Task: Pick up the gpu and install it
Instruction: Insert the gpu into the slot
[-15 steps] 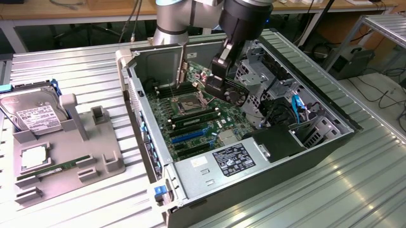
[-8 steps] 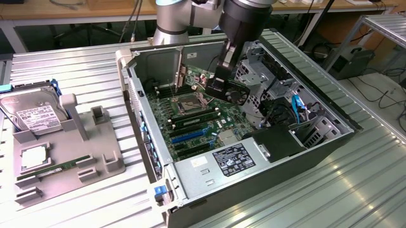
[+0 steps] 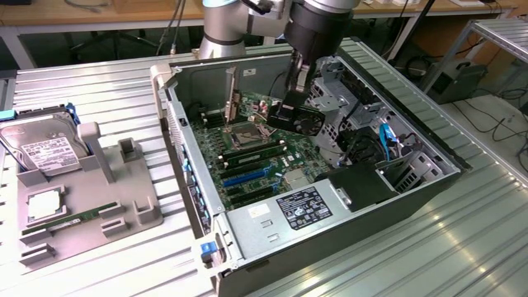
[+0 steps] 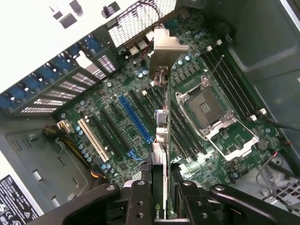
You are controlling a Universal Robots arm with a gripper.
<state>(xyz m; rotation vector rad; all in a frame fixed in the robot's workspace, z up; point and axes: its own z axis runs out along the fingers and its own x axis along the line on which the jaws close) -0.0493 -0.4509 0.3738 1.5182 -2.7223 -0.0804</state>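
My gripper (image 3: 291, 113) is shut on the gpu (image 3: 306, 120) and holds it inside the open computer case (image 3: 272, 238), just above the green motherboard (image 3: 293, 164). The card's black cooler face with its fan faces the exterior camera, and its silvery end bracket (image 3: 230, 93) stands upright toward the case's back wall. In the wrist view the gpu (image 4: 162, 101) runs edge-on from between my black fingers (image 4: 140, 201) out to the bracket (image 4: 167, 44). It hangs over the black slots between the blue slot (image 4: 136, 119) and the processor socket (image 4: 215, 112).
The grey power supply (image 3: 310, 207) fills the case's near corner, and the drive cage (image 3: 347, 102) with cables lines the side at the exterior view's right. At the exterior view's left, a grey fixture (image 3: 132, 210) carries a silver hard drive (image 3: 41, 145) and a green RAM stick (image 3: 70, 218).
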